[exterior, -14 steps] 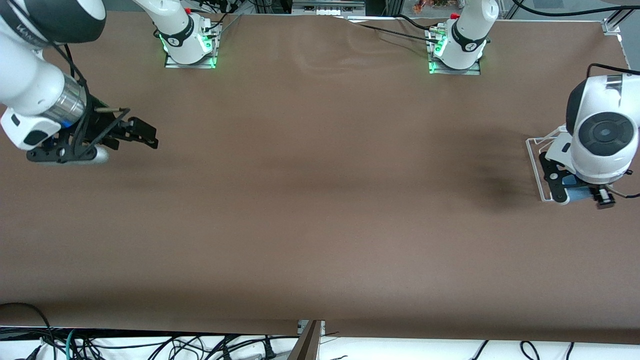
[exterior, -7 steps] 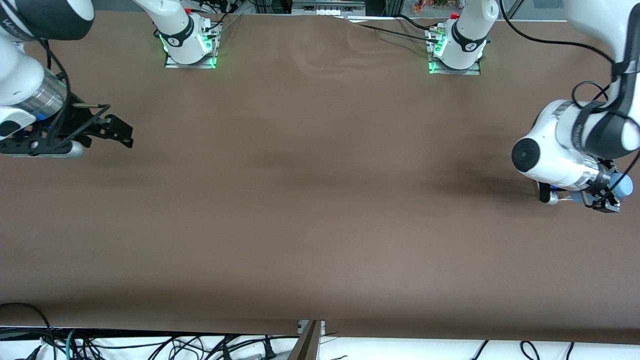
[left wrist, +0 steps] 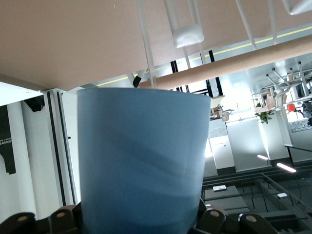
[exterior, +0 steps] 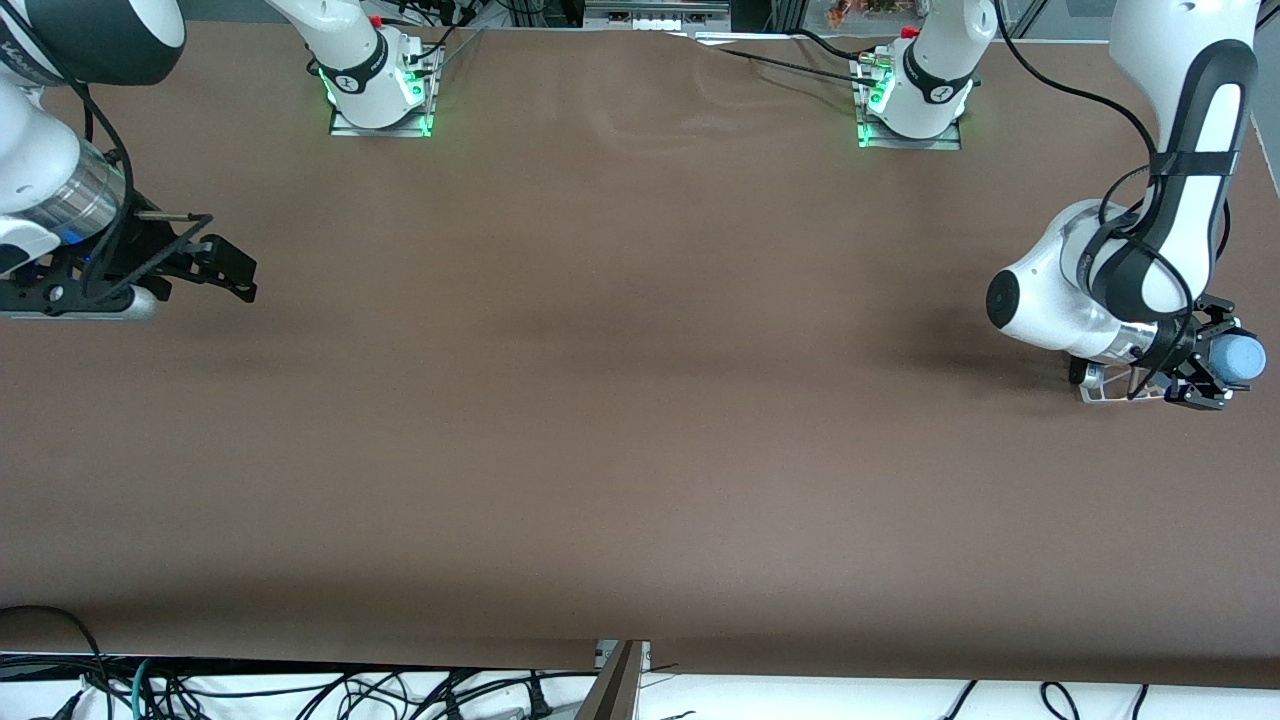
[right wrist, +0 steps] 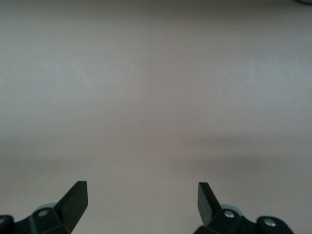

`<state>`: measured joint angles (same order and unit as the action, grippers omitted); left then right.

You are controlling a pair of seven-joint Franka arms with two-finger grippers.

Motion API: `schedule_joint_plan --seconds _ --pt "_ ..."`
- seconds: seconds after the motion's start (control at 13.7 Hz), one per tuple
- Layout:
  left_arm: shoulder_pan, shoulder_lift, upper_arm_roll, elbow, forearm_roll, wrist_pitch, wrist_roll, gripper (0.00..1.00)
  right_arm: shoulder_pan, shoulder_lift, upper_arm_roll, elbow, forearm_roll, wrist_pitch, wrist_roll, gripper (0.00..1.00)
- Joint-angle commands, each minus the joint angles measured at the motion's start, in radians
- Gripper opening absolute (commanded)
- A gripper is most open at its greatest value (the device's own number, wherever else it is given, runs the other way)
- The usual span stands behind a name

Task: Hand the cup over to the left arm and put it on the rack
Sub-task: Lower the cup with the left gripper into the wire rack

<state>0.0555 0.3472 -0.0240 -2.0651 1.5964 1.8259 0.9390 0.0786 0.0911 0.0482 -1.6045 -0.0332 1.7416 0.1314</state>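
- Left gripper point(exterior: 1212, 372), black and two-fingered on the white jointed left arm point(exterior: 1090, 290), clamped on the small light blue plastic cup point(exterior: 1238, 357) at the left arm's end of the brown bench point(exterior: 640, 400).
- Cup turned upside down in that grip, rounded base pointing up.
- Directly under the gripper, a corner of the small white wire rack point(exterior: 1105, 392), mostly hidden by the wrist.
- In the left wrist view, blue cup wall point(left wrist: 141, 161) filling the space between the fingers, with white rack wires point(left wrist: 146, 48) and the thin light wooden dowel point(left wrist: 229, 68) just past the cup's rim; touching or not, cannot tell.
- Right gripper point(exterior: 215, 270), black, on the white right arm point(exterior: 40, 170) with a blue glow at its wrist, waiting above the bench at the right arm's end, well apart from the cup.
- Right gripper's fingertips point(right wrist: 75, 197) spread wide with nothing between them, only bare brown bench below.
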Motion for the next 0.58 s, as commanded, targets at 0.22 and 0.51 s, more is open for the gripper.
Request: schedule_joint_plan --seconds 0.22,0.51 --pt "0.027 0.010 -0.004 -0.044 0.060 -0.005 -0.080 0.00 0.006 0.018 0.002 0.041 -0.010 -0.007 -0.004 1.00" --pt "0.024 0.042 -0.005 -0.035 0.060 -0.007 -0.121 0.00 0.052 0.019 0.002 0.055 -0.011 -0.005 0.000 1.00"
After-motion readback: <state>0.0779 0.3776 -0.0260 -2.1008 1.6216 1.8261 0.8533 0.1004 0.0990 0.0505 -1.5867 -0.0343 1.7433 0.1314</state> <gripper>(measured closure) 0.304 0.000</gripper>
